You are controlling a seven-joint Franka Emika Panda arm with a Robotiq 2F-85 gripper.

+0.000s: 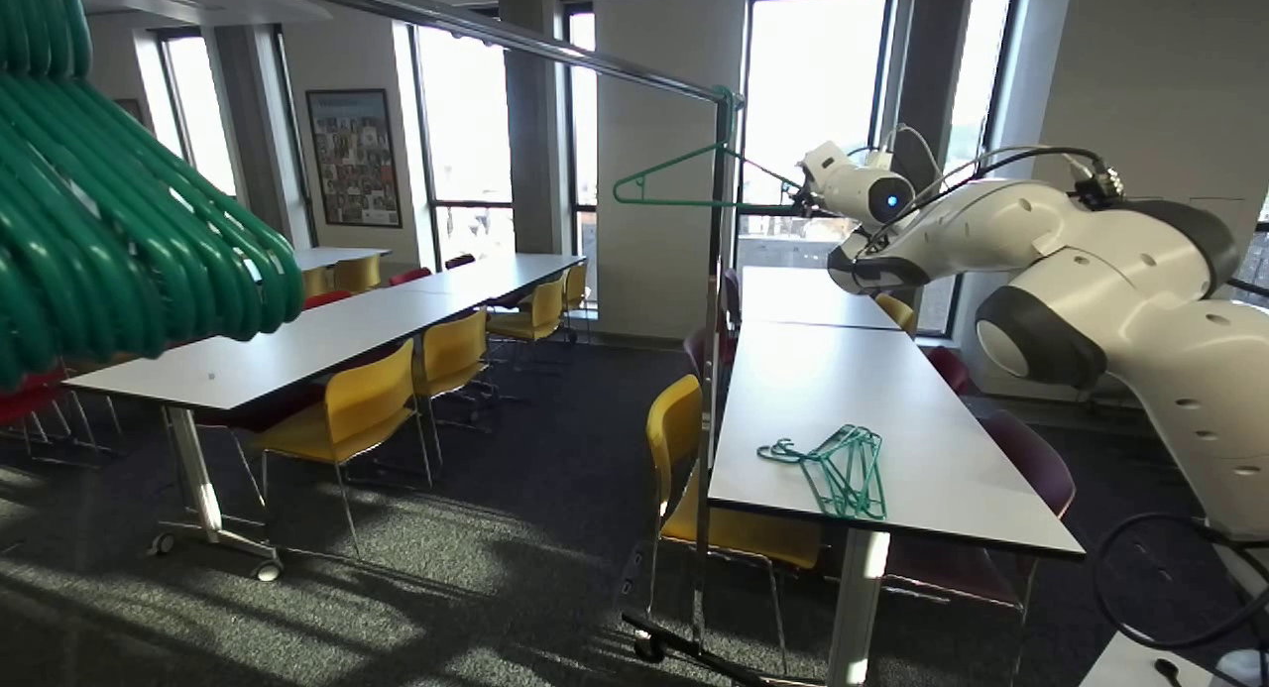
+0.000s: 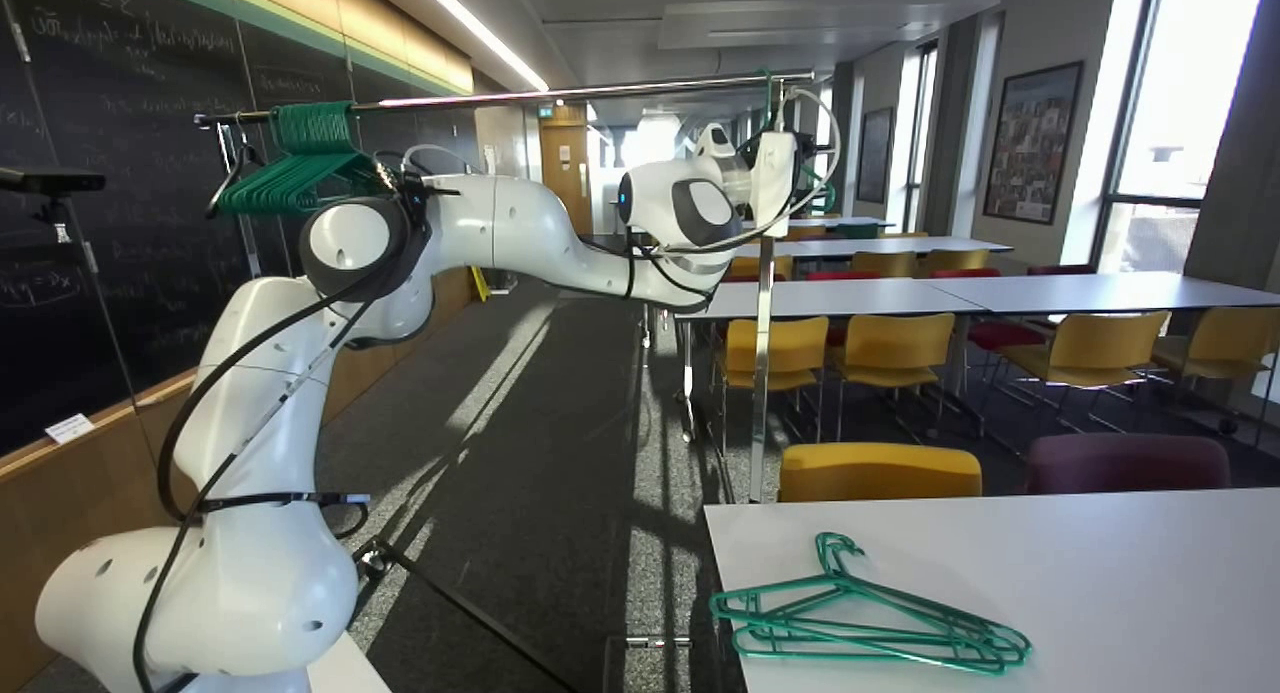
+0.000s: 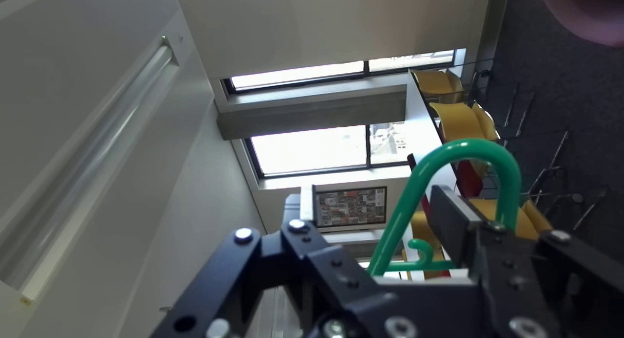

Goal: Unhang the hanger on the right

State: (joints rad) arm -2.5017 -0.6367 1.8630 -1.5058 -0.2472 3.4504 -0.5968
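Green and glossy, likely moulded plastic, the hanger point(image 1: 684, 203) hangs by its hook at the end of the rail point(image 1: 634, 70), above the level of the bench point(image 1: 813, 390), towards that corner where loose hangers point(image 1: 850, 469) lie by the near edge. My end effector point(image 3: 373, 201) stands wide, clamped on nothing; in the wrist view the rounded end of the hanger passes partly behind one of my fingers point(image 3: 452, 221), and I cannot tell whether they touch. I expect it light, stiff with a little spring, slick, hard to break. A pinch on the rounded end, where sloped arm and lower bar meet, should do, though so far off centre it may pivot; I would squeeze firmly, then lift until the hook clears.
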